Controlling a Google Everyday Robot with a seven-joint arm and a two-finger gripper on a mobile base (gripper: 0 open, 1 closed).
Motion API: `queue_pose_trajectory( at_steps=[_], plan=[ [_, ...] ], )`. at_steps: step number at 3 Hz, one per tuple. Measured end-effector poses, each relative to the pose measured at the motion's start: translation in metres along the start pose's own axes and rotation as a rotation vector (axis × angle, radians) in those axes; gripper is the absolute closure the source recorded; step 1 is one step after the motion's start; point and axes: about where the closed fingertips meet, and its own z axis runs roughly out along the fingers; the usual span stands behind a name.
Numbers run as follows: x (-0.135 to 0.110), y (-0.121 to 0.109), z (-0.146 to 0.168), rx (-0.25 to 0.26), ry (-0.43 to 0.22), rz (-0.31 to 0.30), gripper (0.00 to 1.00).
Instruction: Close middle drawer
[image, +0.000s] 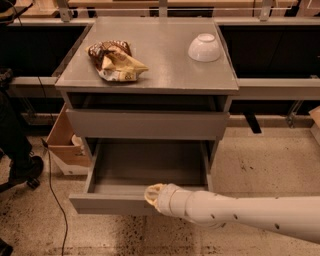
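Observation:
A grey drawer cabinet (147, 87) stands in the middle of the camera view. The middle drawer (107, 202) is pulled out part way, and its inside is empty. The drawer above it (147, 125) sticks out a little. My gripper (153, 195) is at the top edge of the open drawer's front panel, right of its middle, and touches it. My white arm (240, 212) comes in from the lower right.
A crumpled snack bag (115, 61) and an upturned white bowl (204, 47) lie on the cabinet top. A cardboard box (65, 145) stands on the floor at the left, with a black cable (52, 185) beside it. Dark shelving runs behind.

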Motion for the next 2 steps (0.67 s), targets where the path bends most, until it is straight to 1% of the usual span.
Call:
queue_pose_trajectory(
  at_steps=[1, 2],
  plan=[
    [-0.036, -0.02, -0.023, 0.009, -0.034, -0.031, 0.47],
    [-0.044, 0.005, -0.04, -0.059, -0.027, -0.062, 0.69]
  ],
)
